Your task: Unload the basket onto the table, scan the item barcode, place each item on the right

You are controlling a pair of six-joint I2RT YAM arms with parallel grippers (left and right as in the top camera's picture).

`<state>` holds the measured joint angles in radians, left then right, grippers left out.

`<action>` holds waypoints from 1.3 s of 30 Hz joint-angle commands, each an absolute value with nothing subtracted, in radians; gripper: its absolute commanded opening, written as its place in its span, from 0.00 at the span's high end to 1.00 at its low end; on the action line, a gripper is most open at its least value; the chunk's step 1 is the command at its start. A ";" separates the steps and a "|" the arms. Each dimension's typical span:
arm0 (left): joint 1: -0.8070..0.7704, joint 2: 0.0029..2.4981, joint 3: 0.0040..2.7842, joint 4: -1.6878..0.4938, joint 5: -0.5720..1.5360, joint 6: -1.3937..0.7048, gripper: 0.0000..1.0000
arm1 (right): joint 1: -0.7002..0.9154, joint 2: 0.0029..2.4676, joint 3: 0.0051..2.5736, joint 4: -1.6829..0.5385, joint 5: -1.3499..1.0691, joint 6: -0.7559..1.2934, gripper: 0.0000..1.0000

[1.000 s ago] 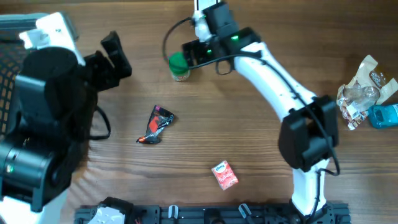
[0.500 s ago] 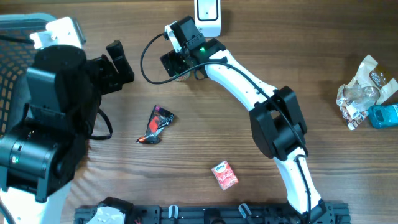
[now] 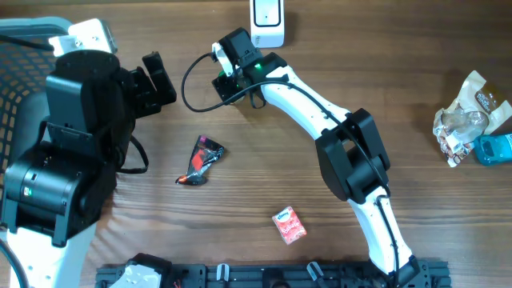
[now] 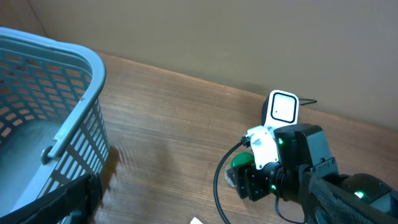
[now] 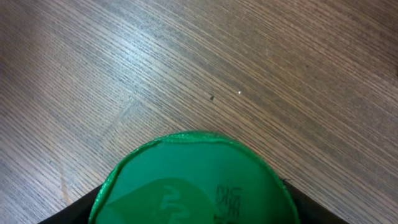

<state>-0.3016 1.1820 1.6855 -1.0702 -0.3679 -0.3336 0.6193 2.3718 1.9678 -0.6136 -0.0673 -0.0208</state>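
Overhead, the right gripper [image 3: 226,78] sits at about 12 o'clock on the table [image 3: 384,96], directly over the green-lidded jar [image 5: 193,183]. Its fingers [image 5: 308,211] flank the jar at 4 and 8 o'clock in the wrist view, but whether they press it I cannot tell. The scanner [image 3: 266,16] stands just beside the gripper, at 1 o'clock. The left gripper [image 3: 158,78] hangs wide open and empty at 10 o'clock, near the basket [image 4: 74,118].

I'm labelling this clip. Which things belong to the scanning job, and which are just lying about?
In the job: green-lidded jar, scanner, right gripper.
Lying about: black-red wrapper, red packet, crumpled wrappers, teal container, basket.
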 commanded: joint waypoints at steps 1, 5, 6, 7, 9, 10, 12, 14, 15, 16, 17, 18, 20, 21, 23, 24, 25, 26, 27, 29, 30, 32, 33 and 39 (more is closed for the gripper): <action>-0.299 1.184 1.683 -1.071 -0.357 -0.321 0.00 | 0.625 2.398 1.976 -0.619 -0.079 -0.026 0.37; -0.299 1.184 1.683 -1.071 -0.357 -0.321 0.00 | 0.624 2.394 1.977 -0.638 -0.078 -0.043 0.39; -0.299 1.184 1.683 -1.071 -0.357 -0.321 0.00 | 0.621 2.383 1.977 -0.664 -0.064 -0.053 0.40; -0.299 1.184 1.683 -1.071 -0.357 -0.321 0.00 | 0.617 2.371 1.977 -0.684 -0.046 -0.053 0.40; -0.299 1.184 1.683 -1.070 -0.357 -0.321 0.00 | 0.607 2.338 1.977 -0.725 -0.041 -0.083 0.40; -0.299 1.184 1.683 -1.069 -0.358 -0.321 0.00 | 0.601 2.310 1.977 -0.762 -0.041 -0.118 0.40; -0.299 1.184 1.683 -1.066 -0.360 -0.321 0.00 | 0.594 2.259 1.977 -0.857 -0.046 -0.187 0.40; -0.299 1.184 1.683 -1.055 -0.360 -0.321 0.00 | 0.590 2.199 1.977 -0.979 -0.046 -0.277 0.40; -0.299 1.184 1.683 -1.051 -0.360 -0.321 0.00 | 0.590 2.184 1.977 -1.010 -0.051 -0.297 0.41; -0.299 1.184 1.683 -1.045 -0.360 -0.321 0.00 | 0.589 2.164 1.977 -1.053 -0.072 -0.330 0.45; -0.299 1.184 1.683 -1.039 -0.360 -0.321 0.00 | 0.584 2.146 1.977 -1.097 -0.121 -0.368 0.46; -0.299 1.185 1.683 -1.036 -0.360 -0.321 0.00 | 0.579 2.135 1.977 -1.126 -0.168 -0.383 0.45; -0.299 1.186 1.683 -1.024 -0.360 -0.321 0.00 | 0.565 2.122 1.977 -1.187 -0.263 -0.392 0.45; -0.299 1.187 1.683 -1.018 -0.360 -0.321 0.00 | 0.561 2.122 1.977 -1.219 -0.310 -0.393 0.45; -0.299 1.191 1.683 -1.013 -0.360 -0.321 0.00 | 0.558 2.122 1.977 -1.302 -0.415 -0.452 0.44; -0.299 1.193 1.683 -1.013 -0.360 -0.321 0.00 | 0.558 2.122 1.977 -1.334 -0.457 -0.479 0.45; -0.299 1.195 1.683 -1.013 -0.360 -0.321 0.00 | 0.558 2.122 1.977 -1.364 -0.495 -0.521 0.45; -0.299 1.198 1.683 -1.013 -0.360 -0.321 0.00 | 0.558 2.122 1.977 -1.388 -0.526 -0.561 0.45; -0.299 1.200 1.683 -1.013 -0.360 -0.321 0.00 | 0.554 2.122 1.977 -1.404 -0.564 -0.608 0.45; -0.299 1.209 1.683 -1.013 -0.360 -0.321 0.00 | 0.535 2.122 1.977 -1.398 -0.651 -0.715 0.45; -0.299 1.212 1.683 -1.013 -0.360 -0.321 0.00 | 0.525 2.122 1.977 -1.391 -0.690 -0.752 0.45; -0.299 1.220 1.683 -1.013 -0.360 -0.321 0.00 | 0.491 2.122 1.977 -1.370 -0.751 -0.840 0.45; -0.299 1.223 1.683 -1.013 -0.360 -0.321 0.00 | 0.470 2.122 1.977 -1.340 -0.753 -0.842 0.45; -0.299 1.221 1.683 -0.999 -0.387 -0.295 0.00 | 0.386 2.123 1.975 -1.246 -0.730 -0.929 0.45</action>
<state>-0.3016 1.2198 1.6855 -1.0092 -0.3687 -0.3199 0.4034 2.1471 1.9697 -1.2774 -0.6804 -0.8688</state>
